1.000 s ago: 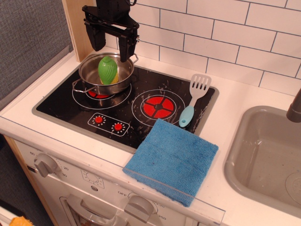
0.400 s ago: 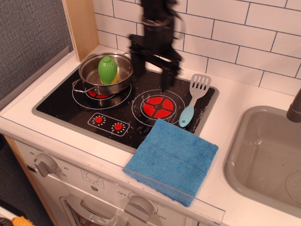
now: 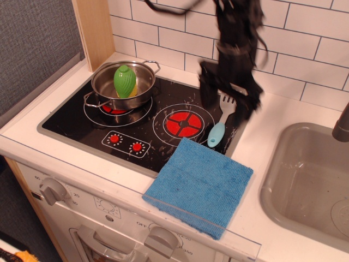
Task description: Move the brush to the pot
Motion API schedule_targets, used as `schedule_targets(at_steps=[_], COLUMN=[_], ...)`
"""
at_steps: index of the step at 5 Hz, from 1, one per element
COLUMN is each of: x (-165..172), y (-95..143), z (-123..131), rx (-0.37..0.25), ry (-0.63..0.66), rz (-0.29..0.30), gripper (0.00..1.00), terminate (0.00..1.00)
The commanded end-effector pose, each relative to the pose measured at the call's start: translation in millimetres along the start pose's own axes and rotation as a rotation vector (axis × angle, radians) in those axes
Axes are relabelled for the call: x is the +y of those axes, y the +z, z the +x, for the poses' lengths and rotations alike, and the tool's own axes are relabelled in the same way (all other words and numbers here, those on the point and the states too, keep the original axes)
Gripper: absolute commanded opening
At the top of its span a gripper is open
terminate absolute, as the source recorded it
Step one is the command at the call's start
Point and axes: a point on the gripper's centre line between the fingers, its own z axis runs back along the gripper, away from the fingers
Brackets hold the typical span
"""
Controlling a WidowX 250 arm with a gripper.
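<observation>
The tool (image 3: 226, 98) hangs spread above the brush (image 3: 223, 119), which lies ungrasped right of the pot (image 3: 121, 86); grasping and carrying remain.

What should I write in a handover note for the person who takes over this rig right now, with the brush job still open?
Gripper: jaws open, holding nothing, blurred by motion, over the brush's white head at the right edge of the cooktop.
Brush: flat on the cooktop, blue handle toward the blue cloth, head partly hidden behind the gripper. Not yet grasped.
Pot: on the back left burner, with a green-and-yellow oval object inside.
Done: the gripper is at the brush.
Left: close on the brush, lift it, carry it left to the pot, release.
</observation>
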Motion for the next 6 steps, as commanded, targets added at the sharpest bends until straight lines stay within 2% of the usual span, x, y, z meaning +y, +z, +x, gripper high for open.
schedule_targets(at_steps=[1,2,3,5,6], x=[-3,-1,3,0,-1], y=[-3,-7,-7,-4,12], z=[1,-10,-18,-21,-9], rx=[0.014,0.035,0.049,0.074,0.042], ry=[0.033,0.065,0.076,0.045,0.017], rz=[-0.030,-0.039,-0.040,-0.010,0.026], gripper=[1.00,1.00,0.00,0.00,0.00], terminate=[0.00,0.00,0.00,0.00,0.00])
